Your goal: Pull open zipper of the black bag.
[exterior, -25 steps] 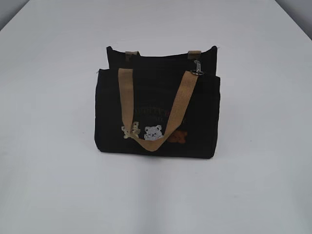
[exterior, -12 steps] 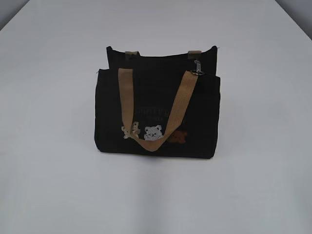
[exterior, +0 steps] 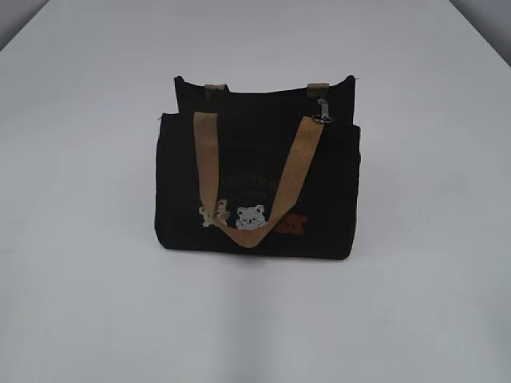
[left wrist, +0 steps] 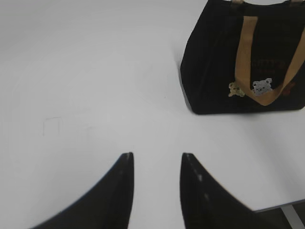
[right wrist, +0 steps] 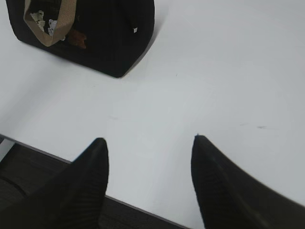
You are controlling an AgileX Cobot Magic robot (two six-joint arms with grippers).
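The black bag (exterior: 257, 187) stands upright in the middle of the white table, its tan handle hanging down the front over a white bear patch. A small silver pull (exterior: 322, 112) of the zipper sits at the bag's top right; the zipper line itself is dark and hard to make out. Neither gripper shows in the exterior view. My left gripper (left wrist: 157, 157) is open over bare table, with the bag (left wrist: 248, 62) ahead to its right. My right gripper (right wrist: 150, 140) is open wide near the table's front edge, the bag (right wrist: 95, 33) ahead to its left.
The white table (exterior: 415, 303) spreads around the bag on all sides. Its front edge (right wrist: 43, 151) runs under my right gripper, and a stretch of it shows low right in the left wrist view.
The exterior view shows no movement; the bag stays where it was.
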